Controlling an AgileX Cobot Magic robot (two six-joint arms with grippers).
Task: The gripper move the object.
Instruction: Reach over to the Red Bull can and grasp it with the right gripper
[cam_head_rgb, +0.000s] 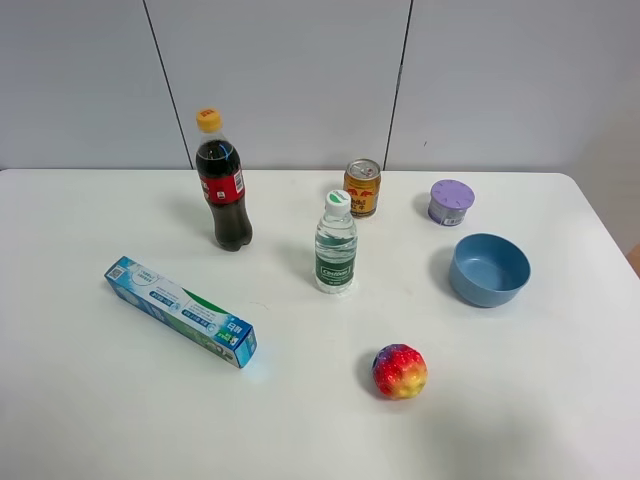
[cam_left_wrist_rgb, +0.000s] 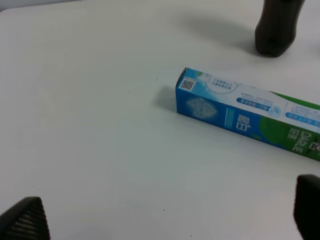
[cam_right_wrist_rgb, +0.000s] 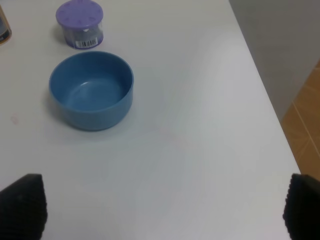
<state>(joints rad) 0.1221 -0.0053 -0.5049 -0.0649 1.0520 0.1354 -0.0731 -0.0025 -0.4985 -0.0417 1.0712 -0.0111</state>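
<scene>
While no claw touches it, can (cam_head_rgb: 362, 187): stands upright at the far middle of the counter (cam_head_rgb: 80, 230), pull-tab top up, nothing over or against it.
Neighbours of the can: water bottle (cam_head_rgb: 336, 248) just in front of it and slightly to the left; purple-lidded tub (cam_head_rgb: 451, 202) to its right, apart; cola bottle (cam_head_rgb: 222, 185) well apart to its left.
Left claw (cam_left_wrist_rgb: 167, 215): spread wide and holding nothing; hangs above bare counter, with the toothpaste box (cam_left_wrist_rgb: 245, 117) ahead and the base of the cola bottle beyond it.
Right claw (cam_right_wrist_rgb: 162, 205): spread wide and empty; hangs above the counter near its right edge, with the blue bowl (cam_right_wrist_rgb: 91, 90) and the tub ahead. A sliver of the can shows at the edge of its view.
Arms in the high view: neither shows; both lie outside the frame.
Ball (cam_head_rgb: 399, 371): on the near side, well apart from the can.
Step in hand: judged to be the very start; the can is not yet grasped.
Next move calls for: a reach, probably by the right claw, since its view catches the can. It would pass over or beside the bowl and tub, come down with a finger on either side of the can, and close at mid-height.
Care: the water bottle stands close and could be knocked; an approach from the right or from above looks clearest.
</scene>
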